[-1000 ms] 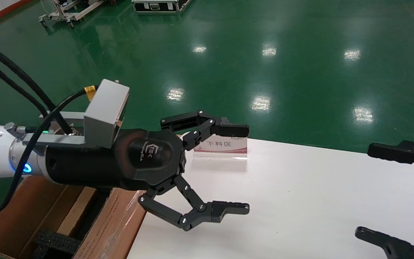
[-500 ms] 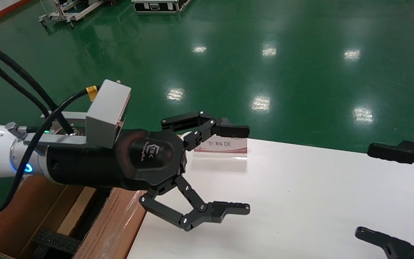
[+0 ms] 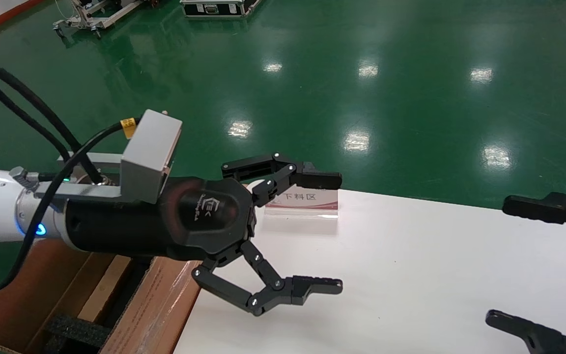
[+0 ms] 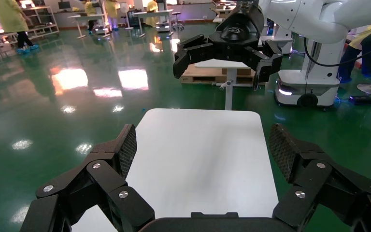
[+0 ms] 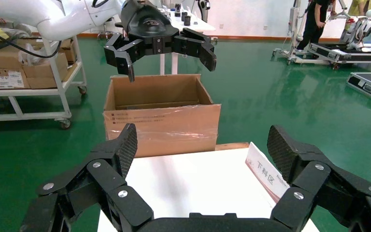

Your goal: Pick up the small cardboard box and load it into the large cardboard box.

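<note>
The large cardboard box (image 3: 157, 307) stands open at the table's left end, beside my left arm. Its taped side faces the right wrist view (image 5: 162, 123). Inside it, a pale tan narrow edge (image 3: 102, 290) that looks like the small cardboard box stands beside black foam (image 3: 74, 330). Its face is hidden. My left gripper (image 3: 336, 232) is open and empty, held above the table's left part just past the box rim; it also shows in the right wrist view (image 5: 169, 65). My right gripper (image 3: 499, 260) is open and empty at the right edge.
The white table (image 3: 410, 255) carries a white-and-red sign (image 3: 307, 201) at its far edge, just behind the left gripper's upper finger. Green floor lies all around. A cart with cartons (image 5: 9, 72) stands beyond the large box.
The left gripper has barely moved, still open. The right arm has not moved.
</note>
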Controlling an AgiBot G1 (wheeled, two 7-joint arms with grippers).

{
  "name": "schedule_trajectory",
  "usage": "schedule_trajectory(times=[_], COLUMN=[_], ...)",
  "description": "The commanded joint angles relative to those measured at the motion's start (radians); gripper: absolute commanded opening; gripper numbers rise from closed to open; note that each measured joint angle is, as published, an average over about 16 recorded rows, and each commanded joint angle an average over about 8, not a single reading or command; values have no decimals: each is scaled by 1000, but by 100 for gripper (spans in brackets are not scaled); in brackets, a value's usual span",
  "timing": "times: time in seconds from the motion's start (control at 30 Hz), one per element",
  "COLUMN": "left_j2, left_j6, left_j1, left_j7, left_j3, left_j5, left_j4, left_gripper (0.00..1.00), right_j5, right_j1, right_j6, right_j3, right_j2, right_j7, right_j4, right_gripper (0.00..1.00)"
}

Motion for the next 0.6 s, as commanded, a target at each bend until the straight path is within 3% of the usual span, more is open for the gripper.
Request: schedule_trajectory(times=[0.03,0.6], left_j2=[0,-1], left_j6=[0,-2], left_j1=[-1,-7], left_j7=[0,-1], left_j3=[1,11], left_j5=[0,3], left_j4=[0,0], left_gripper=[100,100], right_j5=[0,0], right_j1=[0,0], right_j6=[0,0], right_j3=[0,0], right_j2=[0,0], right_j7=[0,0], right_j4=[0,0], right_gripper=[100,100])
